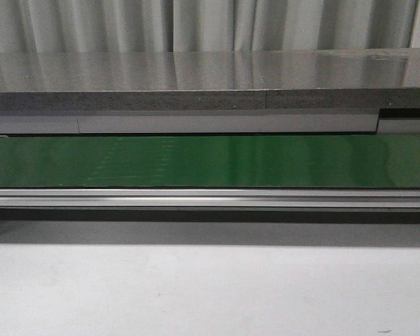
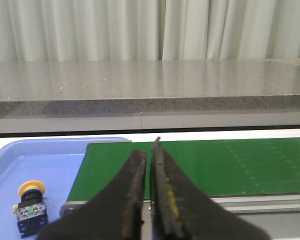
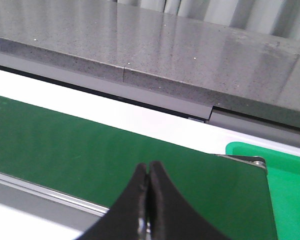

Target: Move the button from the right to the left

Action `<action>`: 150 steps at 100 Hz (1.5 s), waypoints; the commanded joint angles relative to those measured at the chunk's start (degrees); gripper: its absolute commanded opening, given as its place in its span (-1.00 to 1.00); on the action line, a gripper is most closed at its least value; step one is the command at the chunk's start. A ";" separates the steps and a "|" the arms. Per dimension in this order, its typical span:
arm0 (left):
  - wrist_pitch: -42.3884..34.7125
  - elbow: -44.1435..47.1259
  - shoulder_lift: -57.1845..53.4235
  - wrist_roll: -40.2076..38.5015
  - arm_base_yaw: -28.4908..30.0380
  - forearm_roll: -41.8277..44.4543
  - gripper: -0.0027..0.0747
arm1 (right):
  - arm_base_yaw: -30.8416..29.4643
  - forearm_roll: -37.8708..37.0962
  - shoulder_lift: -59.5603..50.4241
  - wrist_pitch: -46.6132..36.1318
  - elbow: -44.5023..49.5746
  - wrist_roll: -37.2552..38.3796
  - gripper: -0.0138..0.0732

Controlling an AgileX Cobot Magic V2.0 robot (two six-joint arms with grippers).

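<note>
- The left gripper (image 2: pixel 151 150) is hanging over the near edge of the green belt (image 2: pixel 230 167), with its 2 black fingers (image 2: pixel 135 185) pressed almost together, only a thin slit between them, and nothing held.
- The button (image 2: pixel 30 207) is lying in the blue tray (image 2: pixel 20 155), which is sitting at the end of the belt that the left wrist view shows.
- The button is resting on the tray floor, with its yellow-orange cap uppermost in that view and its black body, showing a tiny green mark, below it.
- The button is sitting apart from the left gripper, and nothing is touching it.
- The right gripper (image 3: pixel 148 167) is hovering above the other stretch of the belt (image 3: pixel 90 150), its 2 dark fingers meeting at the tips, closed on nothing.
- A green tray (image 3: pixel 290 175) is sitting just beyond that end of the belt in the right wrist view, beside a small metal end bracket (image 3: pixel 252 161).
- In the front view, the belt (image 1: pixel 210 161) is running across the whole width, with a silver rail (image 1: pixel 210 197) along its near side and white table (image 1: pixel 210 294) in front.
- A grey speckled counter (image 1: pixel 196 77) is standing behind the belt, and pale curtains (image 1: pixel 196 24) are hanging behind that.
- Neither gripper nor the button is showing in the front view.
</note>
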 commanded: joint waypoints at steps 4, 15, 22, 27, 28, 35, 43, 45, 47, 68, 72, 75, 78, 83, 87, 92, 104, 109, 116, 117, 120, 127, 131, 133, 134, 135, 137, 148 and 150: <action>-4.56 2.34 -2.08 -0.23 -0.31 -0.08 -0.92 | 0.02 -2.86 0.20 -4.58 -1.42 1.81 -0.84; -4.56 2.34 -2.08 -0.23 -0.31 -0.08 -0.92 | 0.08 -11.48 0.13 -4.58 -1.42 10.69 -0.84; -4.56 2.34 -2.08 -0.23 -0.31 -0.08 -0.92 | 0.08 -17.59 0.13 -4.97 -1.22 17.89 -0.84; -4.56 2.34 -2.08 -0.23 -0.31 -0.08 -0.92 | 0.08 -21.46 0.13 -6.38 -0.50 22.75 -0.84; -4.56 2.34 -2.08 -0.23 -0.31 -0.08 -0.92 | 0.08 -21.94 0.13 -6.94 -0.38 23.38 -0.84; -4.56 2.34 -2.08 -0.23 -0.31 -0.08 -0.92 | 0.08 -25.81 0.00 -10.44 1.35 28.65 -0.84; -4.56 2.34 -2.08 -0.23 -0.31 -0.08 -0.92 | 0.08 -27.68 -0.50 -14.20 3.74 32.02 -0.84; -4.56 2.34 -2.08 -0.23 -0.31 -0.08 -0.92 | 0.08 -27.98 -0.77 -15.21 4.41 32.50 -0.84; -4.56 2.34 -2.08 -0.23 -0.31 -0.08 -0.92 | 0.08 -27.68 -1.18 -15.93 5.06 32.76 -0.84; -4.56 2.34 -2.08 -0.23 -0.31 -0.08 -0.92 | 0.08 -28.21 -7.09 -17.86 10.47 32.88 -0.84; -4.56 2.34 -2.08 -0.23 -0.31 -0.08 -0.92 | 0.08 -28.21 -8.33 -17.82 11.44 32.88 -0.84; -4.56 2.34 -2.08 -0.23 -0.31 -0.08 -0.92 | 0.08 -28.21 -9.62 -17.82 12.12 32.88 -0.84; -4.56 2.34 -2.08 -0.23 -0.31 -0.08 -0.92 | 0.08 -28.21 -10.66 -17.82 12.76 32.88 -0.84; -4.56 2.34 -2.08 -0.23 -0.31 -0.08 -0.92 | 0.08 -28.21 -12.47 -17.82 14.06 32.88 -0.84; -4.56 2.34 -2.08 -0.23 -0.31 -0.08 -0.92 | 0.08 -28.21 -14.00 -17.80 14.86 32.88 -0.84; -4.56 2.34 -2.08 -0.23 -0.31 -0.08 -0.92 | 0.08 -28.21 -15.77 -17.73 16.03 32.88 -0.84; -4.56 2.34 -2.08 -0.23 -0.31 -0.08 -0.92 | 0.08 -28.21 -20.16 -17.36 18.70 32.93 -0.84; -4.56 2.34 -2.08 -0.23 -0.31 -0.08 -0.92 | 0.08 -28.21 -21.90 -17.31 19.59 32.93 -0.84; -4.56 2.34 -2.08 -0.23 -0.31 -0.08 -0.92 | 0.08 -28.21 -24.08 -17.31 20.66 32.93 -0.84; -4.56 2.34 -2.08 -0.23 -0.31 -0.08 -0.92 | 0.08 -28.21 -24.36 -17.31 20.77 32.93 -0.84; -4.56 2.34 -2.08 -0.23 -0.31 -0.08 -0.92 | 0.08 -28.21 -24.36 -17.58 21.14 32.93 -0.84; -4.56 2.34 -2.08 -0.23 -0.31 -0.08 -0.92 | 0.08 -28.21 -24.20 -17.69 21.87 32.93 -0.84; -4.56 2.34 -2.08 -0.23 -0.31 -0.08 -0.92 | 0.08 -28.21 -24.20 -17.01 21.88 33.05 -0.84; -4.56 2.34 -2.08 -0.23 -0.31 -0.08 -0.92 | 0.08 -28.21 -24.20 -16.93 21.88 33.05 -0.84; -4.56 2.34 -2.08 -0.23 -0.31 -0.08 -0.92 | 0.08 -28.21 -24.20 -16.93 21.88 33.05 -0.84; -4.56 2.34 -2.08 -0.23 -0.31 -0.08 -0.92 | 0.08 -28.21 -24.20 -16.88 21.88 33.05 -0.84; -4.56 2.34 -2.08 -0.23 -0.31 -0.08 -0.92 | 0.08 -28.21 -24.20 -16.88 21.88 33.05 -0.84; -4.56 2.34 -2.08 -0.23 -0.31 -0.08 -0.92 | 0.08 -28.21 -24.20 -16.88 21.88 33.05 -0.84; -4.56 2.34 -2.08 -0.23 -0.31 -0.08 -0.92 | 0.08 -28.21 -24.20 -16.88 21.88 33.05 -0.84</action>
